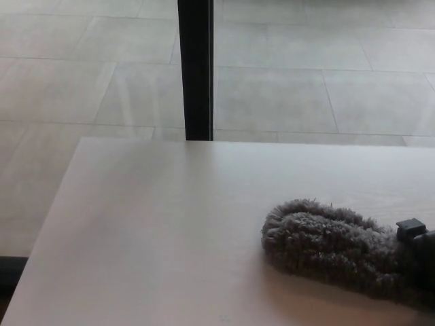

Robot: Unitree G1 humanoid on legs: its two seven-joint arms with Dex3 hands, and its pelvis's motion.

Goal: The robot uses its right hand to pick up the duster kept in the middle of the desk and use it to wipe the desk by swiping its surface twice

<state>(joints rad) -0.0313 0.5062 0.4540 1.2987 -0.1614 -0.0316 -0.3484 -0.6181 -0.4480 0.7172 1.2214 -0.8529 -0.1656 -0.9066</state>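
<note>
Mostly, a pale wooden desk (156, 231) fills the lower view, with a tiled floor (306, 88) beyond it and a black vertical post (196, 68) rising behind its far edge. Lying flat on the desk's right side is a fluffy grey duster (326, 248), its rounded tip pointing left. At the right edge, the right hand (418, 248) shows only partly, low at the duster's near end; whether its fingers grip it cannot be told.

Grey fluffy duster (333, 248) flat on desk (156, 224); right hand (420, 255) at handle end.
</note>
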